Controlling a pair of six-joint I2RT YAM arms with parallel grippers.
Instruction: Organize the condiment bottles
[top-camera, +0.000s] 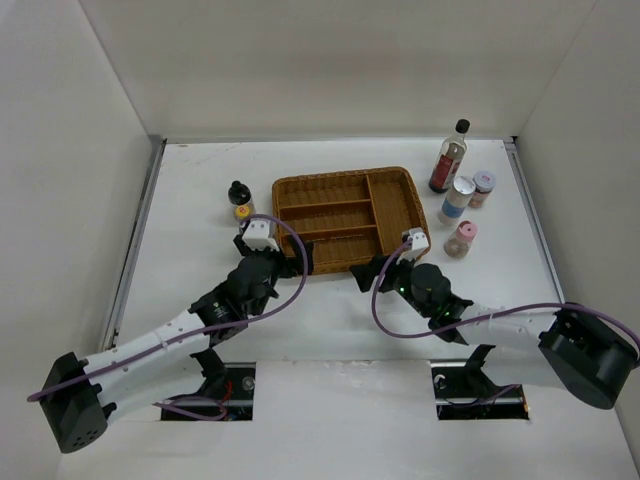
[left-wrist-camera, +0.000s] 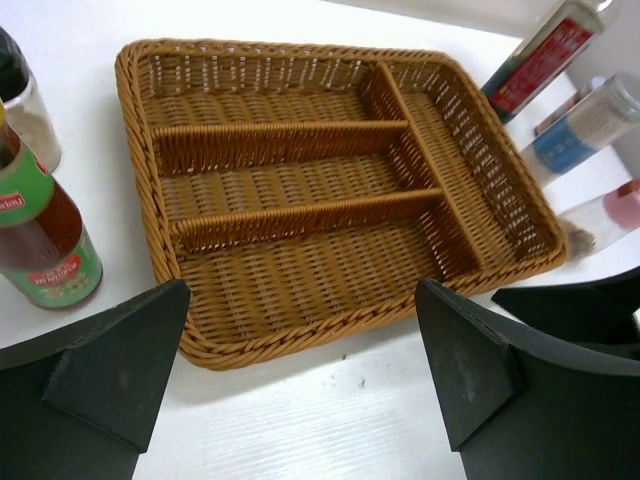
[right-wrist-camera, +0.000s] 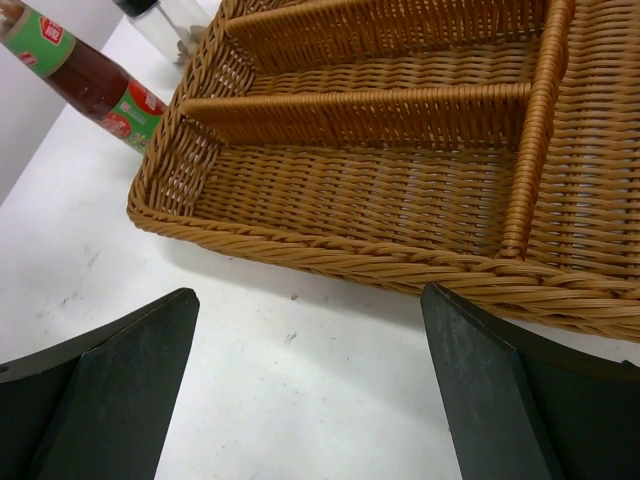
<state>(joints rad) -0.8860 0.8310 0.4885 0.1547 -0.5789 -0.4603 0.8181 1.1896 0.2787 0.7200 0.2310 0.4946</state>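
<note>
In the top view, the wicker divided tray (top-camera: 340, 179) lies at mid-frame. Right of it on the white table (top-camera: 190, 170) stand the tall dark-sauce bottle (top-camera: 449, 160), blue-label jar (top-camera: 456, 200), short silver-lidded jar (top-camera: 483, 188) and pink-capped shaker (top-camera: 460, 240). The small black-capped bottle (top-camera: 239, 191) and yellow-red-capped bottle (top-camera: 243, 213) stand just beside the tray's upper left corner. The left gripper (left-wrist-camera: 302, 300) and right gripper (right-wrist-camera: 310, 295) sit by the tray's lower edge, both spread wide and holding nothing.
</note>
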